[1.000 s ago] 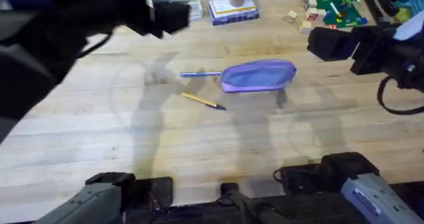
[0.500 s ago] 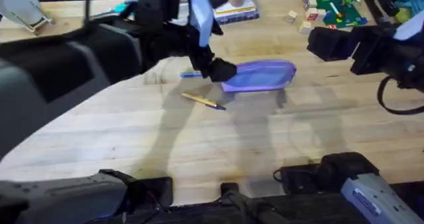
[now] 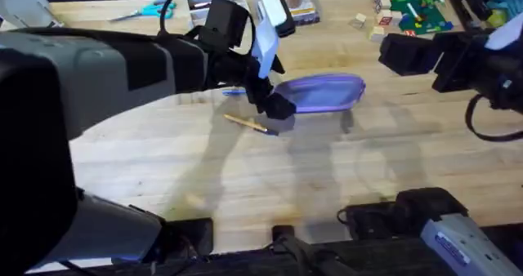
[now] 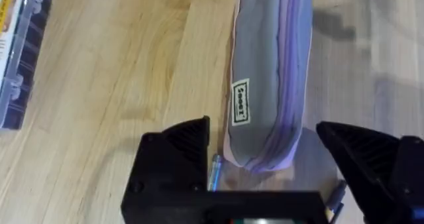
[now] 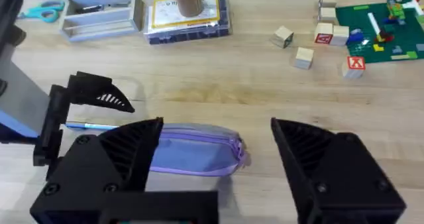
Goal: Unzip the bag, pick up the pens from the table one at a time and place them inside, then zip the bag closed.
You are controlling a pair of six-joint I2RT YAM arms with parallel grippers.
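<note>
L arm swung in over the last sec: from up high near the cam down to the bag's [image 3: 320, 94] left end. L pincer [image 3: 274, 104] now sits right at that end, fingers spread wide w/ the bag's tip between them in the wrist view, not closed on anything yet. Reads as lining up on the zip end, so we're at step 1, unzip not started.

R arm hasn't moved. R pincer [image 5: 215, 158] hovers off to the right, above the desk [image 3: 245, 178], fingers wide, nothing held; the bag's other end lies below it in its wrist view.

Bag: lying flat mid-desk, zip looks fully shut along the top, can't see any contents. Zip pull too small to make out.

Pens both outside on the desk: yellow pen [image 3: 245, 122] just in front of the bag's left end, close by the L pincer; blue pen [image 3: 233, 91] pokes out left of the bag, mostly behind the arm.

Clear box [image 5: 99, 5] at the back edge, contents unclear.
</note>
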